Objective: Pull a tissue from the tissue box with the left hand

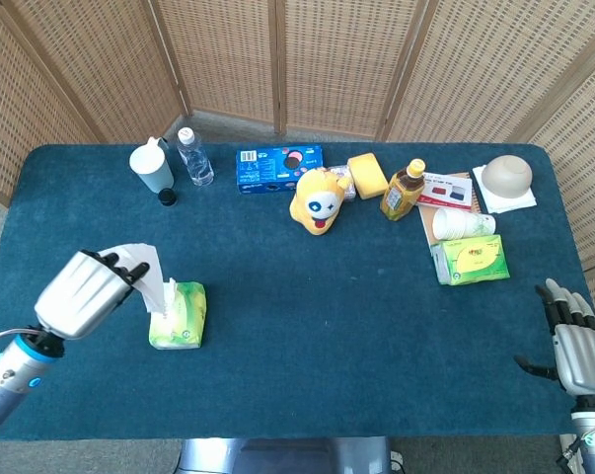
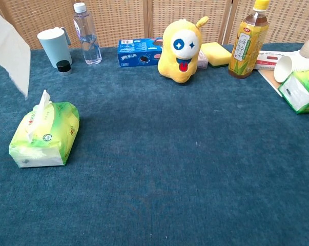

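A green soft tissue pack [image 1: 179,316] [image 2: 43,135] lies on the blue table at the left, with a fresh tissue sticking up from its slot. My left hand [image 1: 83,291] hovers just left of the pack and pinches a pulled white tissue [image 1: 142,267], which hangs free above the pack. In the chest view only that tissue [image 2: 12,48] shows at the top left; the hand itself is out of frame. My right hand [image 1: 575,341] hovers above the table's right front edge, fingers apart, holding nothing.
Along the back stand a pale cup [image 1: 152,168], water bottle [image 1: 193,156], blue cookie box [image 1: 279,168], yellow plush toy [image 1: 317,199], sponge [image 1: 368,176] and tea bottle [image 1: 404,190]. A second green tissue pack [image 1: 471,260], paper cups [image 1: 463,223] and a bowl [image 1: 506,176] sit at right.
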{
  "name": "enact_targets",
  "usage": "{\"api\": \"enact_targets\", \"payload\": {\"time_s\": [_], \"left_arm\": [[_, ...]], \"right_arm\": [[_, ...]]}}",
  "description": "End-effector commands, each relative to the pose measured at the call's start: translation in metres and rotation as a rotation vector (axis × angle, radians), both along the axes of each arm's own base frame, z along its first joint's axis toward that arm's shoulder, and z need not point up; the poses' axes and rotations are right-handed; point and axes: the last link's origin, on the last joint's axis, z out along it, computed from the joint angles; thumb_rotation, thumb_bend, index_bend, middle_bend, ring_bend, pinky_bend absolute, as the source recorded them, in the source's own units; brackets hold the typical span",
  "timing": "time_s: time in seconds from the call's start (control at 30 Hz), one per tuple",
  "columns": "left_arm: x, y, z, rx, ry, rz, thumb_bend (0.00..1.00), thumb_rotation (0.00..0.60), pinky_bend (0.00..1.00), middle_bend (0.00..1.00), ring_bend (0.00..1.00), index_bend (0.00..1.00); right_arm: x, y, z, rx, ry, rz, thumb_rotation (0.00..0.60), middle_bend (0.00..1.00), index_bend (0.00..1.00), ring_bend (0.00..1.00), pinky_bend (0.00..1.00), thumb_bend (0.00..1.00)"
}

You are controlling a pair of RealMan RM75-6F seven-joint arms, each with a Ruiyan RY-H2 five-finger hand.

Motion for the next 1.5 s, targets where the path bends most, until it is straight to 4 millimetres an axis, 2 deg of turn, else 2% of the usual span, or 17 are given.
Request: {"api": "enact_targets", "payload": {"time_s": [0.03,0.23,0.3,0.5,0.53,0.57,0.6,0.63,0.67,0.7,0.77,0.9,1.1,1.17,1.27,1.37,1.5], "left_arm": [[-0.010,0.000,0.007,0.012,0.009,0.025,0.67,0.600,1.00,0.95,0.79,0.84],[-0.054,0.005,0.005,0.011,0.062,0.124,0.67,0.600,1.00,0.95,0.79,0.84],[-0.074,0.005,-0.004,0.001,0.078,0.164,0.67,0.600,1.00,0.95,0.79,0.84],[-0.113,0.001,-0.035,-0.061,0.079,0.248,0.65,0.600,1.00,0.91,0.76,0.82],[-0.119,0.001,-0.040,-0.064,0.074,0.256,0.64,0.600,1.00,0.84,0.72,0.78],[-0.123,0.001,-0.043,-0.063,0.066,0.260,0.61,0.600,0.94,0.70,0.63,0.69],[-0.126,0.000,-0.044,-0.061,0.060,0.262,0.55,0.600,0.84,0.52,0.49,0.55],[-0.129,0.000,-0.045,-0.059,0.051,0.267,0.48,0.600,0.74,0.39,0.37,0.44],[-0.132,-0.001,-0.045,-0.061,0.040,0.276,0.30,0.600,0.58,0.19,0.19,0.25],[-0.134,-0.002,-0.044,-0.065,0.034,0.284,0.17,0.596,0.49,0.09,0.10,0.14],[-0.137,-0.005,-0.040,-0.087,0.006,0.327,0.01,0.577,0.38,0.01,0.01,0.02],[-0.135,-0.013,-0.026,-0.090,-0.006,0.365,0.00,0.529,0.25,0.00,0.00,0.00],[-0.135,-0.030,-0.012,-0.114,-0.006,0.481,0.00,0.501,0.17,0.00,0.00,0.00],[-0.133,-0.034,-0.004,-0.096,-0.016,0.496,0.00,0.505,0.17,0.00,0.00,0.00],[-0.136,-0.046,0.007,-0.043,-0.064,0.508,0.00,0.542,0.17,0.00,0.00,0.00],[-0.145,-0.054,0.010,-0.015,-0.093,0.551,0.00,0.594,0.17,0.00,0.00,0.00],[-0.155,-0.065,0.004,0.009,-0.138,0.579,0.00,0.600,0.16,0.00,0.00,0.00]], "right_arm": [[0.000,0.000,0.000,-0.001,0.001,0.001,0.596,0.00,0.00,0.00,0.00,0.00],[0.000,0.000,-0.001,0.003,0.003,0.000,0.595,0.00,0.00,0.00,0.00,0.00],[0.001,0.000,-0.002,0.007,0.006,0.002,0.596,0.00,0.00,0.00,0.00,0.00],[0.002,-0.001,-0.003,0.009,0.008,0.005,0.596,0.00,0.00,0.00,0.00,0.00],[0.002,-0.001,-0.004,0.011,0.009,0.004,0.596,0.00,0.00,0.00,0.00,0.00],[0.002,-0.001,-0.004,0.013,0.010,0.003,0.596,0.00,0.00,0.00,0.00,0.00],[0.002,-0.001,-0.005,0.014,0.011,0.001,0.595,0.00,0.00,0.00,0.00,0.00],[0.001,-0.001,-0.005,0.016,0.012,-0.001,0.595,0.00,0.00,0.00,0.00,0.00],[0.000,-0.001,-0.005,0.017,0.014,-0.004,0.595,0.00,0.00,0.00,0.00,0.00],[0.000,-0.001,-0.005,0.018,0.015,-0.006,0.595,0.00,0.00,0.00,0.00,0.00],[0.000,-0.002,-0.006,0.019,0.016,-0.009,0.595,0.00,0.00,0.00,0.00,0.00],[0.000,-0.002,-0.007,0.022,0.021,-0.009,0.595,0.00,0.00,0.00,0.00,0.00],[0.002,-0.001,-0.007,0.024,0.020,-0.007,0.596,0.00,0.00,0.00,0.00,0.00],[0.002,-0.001,-0.007,0.023,0.018,-0.009,0.596,0.00,0.00,0.00,0.00,0.00],[0.001,-0.001,-0.006,0.020,0.018,-0.011,0.596,0.00,0.00,0.00,0.00,0.00],[0.002,-0.001,-0.006,0.021,0.021,-0.009,0.595,0.00,0.00,0.00,0.00,0.00],[0.002,-0.001,-0.006,0.022,0.021,-0.006,0.597,0.00,0.00,0.00,0.00,0.00]]}}
